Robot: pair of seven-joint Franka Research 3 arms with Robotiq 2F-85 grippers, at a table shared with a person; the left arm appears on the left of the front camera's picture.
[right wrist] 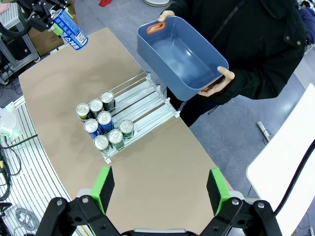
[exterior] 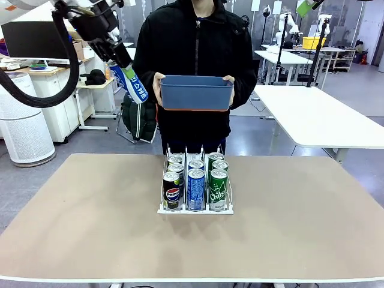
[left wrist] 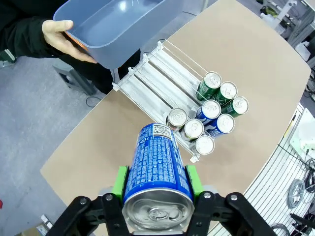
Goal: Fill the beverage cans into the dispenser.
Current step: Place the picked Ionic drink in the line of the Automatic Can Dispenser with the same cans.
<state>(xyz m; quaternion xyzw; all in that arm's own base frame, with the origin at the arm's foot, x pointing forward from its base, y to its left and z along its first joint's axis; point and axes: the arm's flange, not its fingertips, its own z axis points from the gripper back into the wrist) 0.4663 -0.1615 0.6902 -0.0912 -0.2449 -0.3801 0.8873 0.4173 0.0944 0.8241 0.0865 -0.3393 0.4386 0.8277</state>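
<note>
My left pincer (left wrist: 156, 196) grips a blue Pocari can (left wrist: 156, 169) aloft, right pincer (right wrist: 160, 189) open; dispenser (exterior: 195, 210) holds eight cans, seemingly one remaining.

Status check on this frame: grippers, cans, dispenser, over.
Left gripper shut on blue can, held high. Right gripper open, empty. Dispenser holds eight cans. Person holds blue bin beyond it.

Robotics lab: white worktables (exterior: 318, 117), tripods (exterior: 282, 42)
</note>
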